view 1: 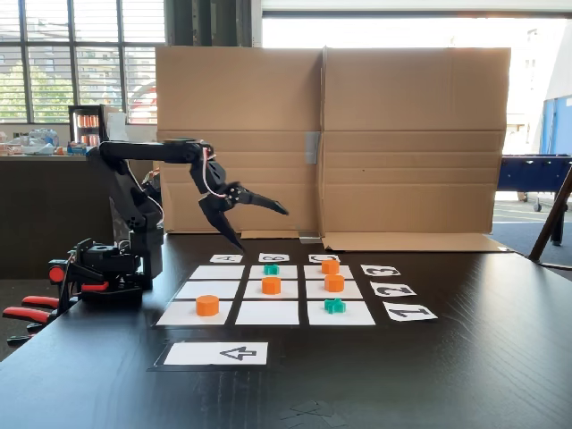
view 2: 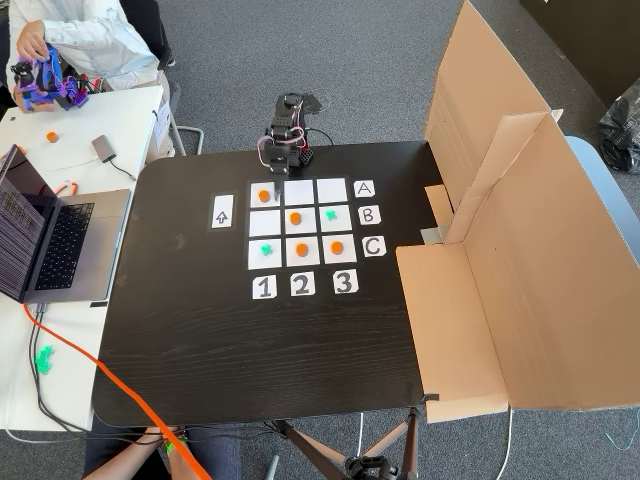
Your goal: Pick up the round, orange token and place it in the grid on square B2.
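Several round orange tokens lie on the grid (view 1: 266, 313) (view 2: 301, 191) of white paper squares. One orange token (view 1: 271, 285) (view 2: 295, 218) sits on the centre square, B2 (view 1: 284, 291) (view 2: 304, 226). Others rest on the front-left square (view 1: 207, 305) (view 2: 264, 196) and on two squares at the right (view 1: 334, 282) (view 1: 330, 265) in a fixed view. My gripper (view 1: 264, 230) (view 2: 271, 180) hangs in the air above the grid's back-left part. It is open, holds nothing and touches no token.
Two green cross tokens (view 1: 334, 306) (view 1: 271, 269) occupy grid squares. A white arrow card (view 1: 217, 353) (view 2: 222, 211) lies beside the grid. A cardboard wall (view 1: 331, 143) (view 2: 500, 230) stands along one table edge. A second arm (view 1: 89, 268), a laptop (view 2: 50, 240) and a person (view 2: 80, 35) are off to the side.
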